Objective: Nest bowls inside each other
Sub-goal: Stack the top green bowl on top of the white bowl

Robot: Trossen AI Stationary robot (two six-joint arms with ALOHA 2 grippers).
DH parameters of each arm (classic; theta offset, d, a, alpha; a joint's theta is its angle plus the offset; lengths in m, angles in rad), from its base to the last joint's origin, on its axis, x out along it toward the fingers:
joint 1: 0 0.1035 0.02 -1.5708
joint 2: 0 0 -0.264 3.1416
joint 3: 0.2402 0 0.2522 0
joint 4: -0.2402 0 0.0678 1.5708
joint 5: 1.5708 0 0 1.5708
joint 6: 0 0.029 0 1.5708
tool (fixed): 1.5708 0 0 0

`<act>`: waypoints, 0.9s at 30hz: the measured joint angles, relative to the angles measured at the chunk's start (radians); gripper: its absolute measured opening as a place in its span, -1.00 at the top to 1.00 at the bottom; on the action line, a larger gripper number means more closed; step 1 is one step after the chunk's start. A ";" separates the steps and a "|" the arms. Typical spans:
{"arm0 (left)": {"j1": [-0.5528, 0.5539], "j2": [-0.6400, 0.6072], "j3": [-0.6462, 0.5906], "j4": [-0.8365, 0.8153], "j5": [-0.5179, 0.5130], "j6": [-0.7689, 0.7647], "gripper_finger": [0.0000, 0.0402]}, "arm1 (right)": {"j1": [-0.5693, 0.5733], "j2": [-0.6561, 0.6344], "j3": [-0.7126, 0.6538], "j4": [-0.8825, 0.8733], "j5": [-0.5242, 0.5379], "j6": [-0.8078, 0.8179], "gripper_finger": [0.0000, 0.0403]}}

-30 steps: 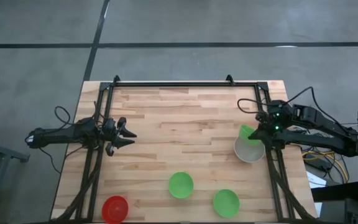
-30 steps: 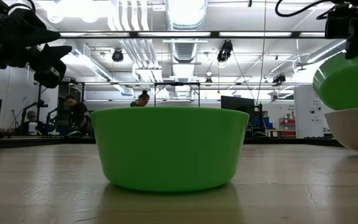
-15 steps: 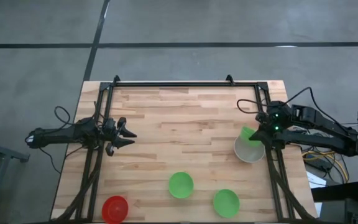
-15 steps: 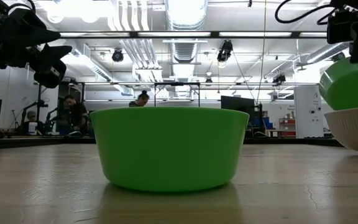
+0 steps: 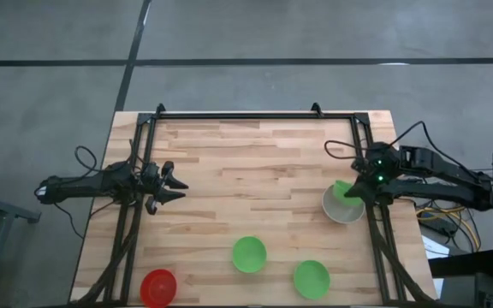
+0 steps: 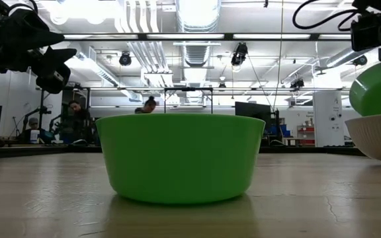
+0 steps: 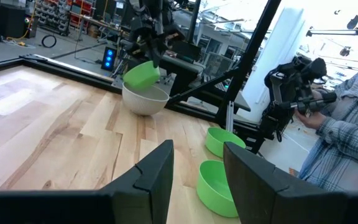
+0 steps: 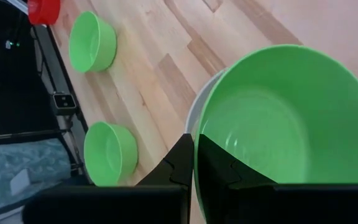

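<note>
Right gripper (image 5: 355,190) pinching rim of green bowl (image 8: 284,118), tilted partly into white bowl (image 5: 342,207) directly beneath; left gripper (image 5: 176,186) spread, empty; remaining green bowls (image 5: 249,254) and red bowl (image 5: 158,287) well apart, empty.

held green bowl (image 5: 341,187) lower — nearer the white bowl (image 5: 341,208), right gripper (image 5: 355,186) shifted outward

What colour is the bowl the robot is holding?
Bright green; the right wrist view shows it best, pinched in the right gripper.
</note>
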 joint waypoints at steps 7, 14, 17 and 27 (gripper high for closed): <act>0.000 0.000 0.000 0.000 0.000 0.000 0.28 | 0.032 0.000 -0.039 0.021 -0.003 0.015 0.96; 0.000 0.000 0.000 0.000 0.000 0.000 0.28 | 0.052 0.000 -0.102 0.080 -0.024 0.055 0.96; 0.000 0.000 0.000 0.000 0.000 0.000 0.28 | 0.057 -0.001 -0.107 0.089 -0.026 0.072 0.96; 0.000 0.000 0.000 0.000 0.000 0.000 0.28 | 0.059 0.000 -0.112 0.091 0.016 0.075 0.96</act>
